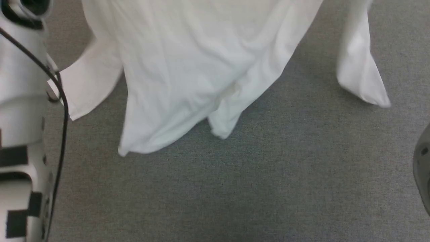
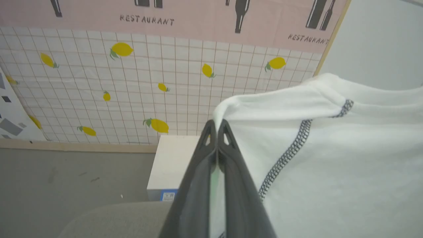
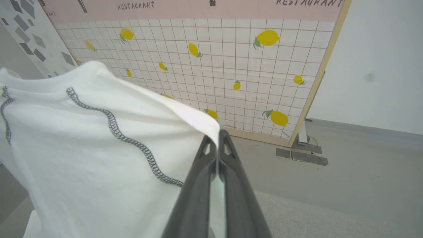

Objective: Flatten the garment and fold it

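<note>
L gripper (image 2: 217, 125) & R gripper (image 3: 217, 137), fingers shut on its shoulders, are holding the white T-shirt (image 1: 188, 67) up over the grey tabletop (image 1: 235, 188); flattening, folding not yet done.

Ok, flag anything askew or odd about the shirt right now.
The garment hangs crooked: its lower edge bunches into a folded flap near the middle instead of hanging straight. The left gripper and right gripper pinch its shoulders. No damage shows.
</note>
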You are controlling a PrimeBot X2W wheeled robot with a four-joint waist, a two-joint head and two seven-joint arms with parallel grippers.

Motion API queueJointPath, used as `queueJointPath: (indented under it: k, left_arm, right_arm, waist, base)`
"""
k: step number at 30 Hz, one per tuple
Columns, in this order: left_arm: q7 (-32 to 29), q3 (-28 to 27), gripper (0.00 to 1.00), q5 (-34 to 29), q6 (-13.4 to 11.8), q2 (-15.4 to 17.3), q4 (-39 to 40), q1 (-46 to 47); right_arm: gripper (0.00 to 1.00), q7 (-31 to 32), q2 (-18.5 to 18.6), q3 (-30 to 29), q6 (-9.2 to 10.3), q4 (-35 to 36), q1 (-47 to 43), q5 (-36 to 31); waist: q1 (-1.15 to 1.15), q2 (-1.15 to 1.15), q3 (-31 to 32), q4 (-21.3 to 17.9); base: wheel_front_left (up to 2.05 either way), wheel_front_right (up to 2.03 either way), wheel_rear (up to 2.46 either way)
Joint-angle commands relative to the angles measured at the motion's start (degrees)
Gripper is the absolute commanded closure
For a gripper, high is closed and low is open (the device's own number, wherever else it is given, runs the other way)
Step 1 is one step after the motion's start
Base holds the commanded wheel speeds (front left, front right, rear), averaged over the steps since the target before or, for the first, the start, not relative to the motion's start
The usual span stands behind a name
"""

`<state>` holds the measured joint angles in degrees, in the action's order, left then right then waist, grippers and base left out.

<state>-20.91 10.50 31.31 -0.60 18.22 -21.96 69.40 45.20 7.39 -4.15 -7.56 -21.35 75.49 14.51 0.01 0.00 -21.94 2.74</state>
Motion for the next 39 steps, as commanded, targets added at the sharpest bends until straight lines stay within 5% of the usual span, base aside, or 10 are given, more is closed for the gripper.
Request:
queueJointPath:
  k: [1, 12, 21, 30, 39]
  left_arm:
    - [2.1, -0.1, 1.00, -1.7, -0.4, 0.8, -1.0, 3.3]
    - [19.5, 1.7, 1.00, -10.6, -0.2, 3.7, -10.0, 19.8]
    - [29.3, 1.6, 1.00, -10.2, 1.1, 2.2, -16.5, 21.9]
    - [33.4, 1.6, 1.00, -6.5, 4.8, -0.3, -20.9, 13.5]
    - [35.0, 0.1, 1.00, -2.1, 5.7, -1.0, -12.9, -6.4]
  right_arm:
    - [1.00, -1.9, -0.6, -1.0, 0.08, -1.5, 3.2, -1.8]
    - [1.00, -18.4, -3.8, -3.9, 0.08, -11.5, 18.8, -9.7]
    - [1.00, -28.2, -3.7, -3.0, 0.08, -16.9, 21.7, -12.4]
    - [1.00, -31.7, -0.9, 4.5, 0.08, -18.1, 13.1, -2.1]
    - [1.00, -33.0, 5.7, 12.7, 0.08, -4.6, -9.9, 11.8]
  waist:
    - [-0.01, 0.00, -1.1, -0.8]
    - [-0.01, 0.00, -4.2, -2.1]
    - [-0.01, 0.00, -7.0, -0.8]
    - [-0.01, 0.00, -6.4, 0.8]
    - [-0.01, 0.00, 0.3, 1.4]
  base:
    - [0.00, 0.00, 0.00]
    - [0.00, 0.00, 0.00]
    - [0.00, 0.00, 0.00]
    - [0.00, 0.00, 0.00]
    - [0.00, 0.00, 0.00]
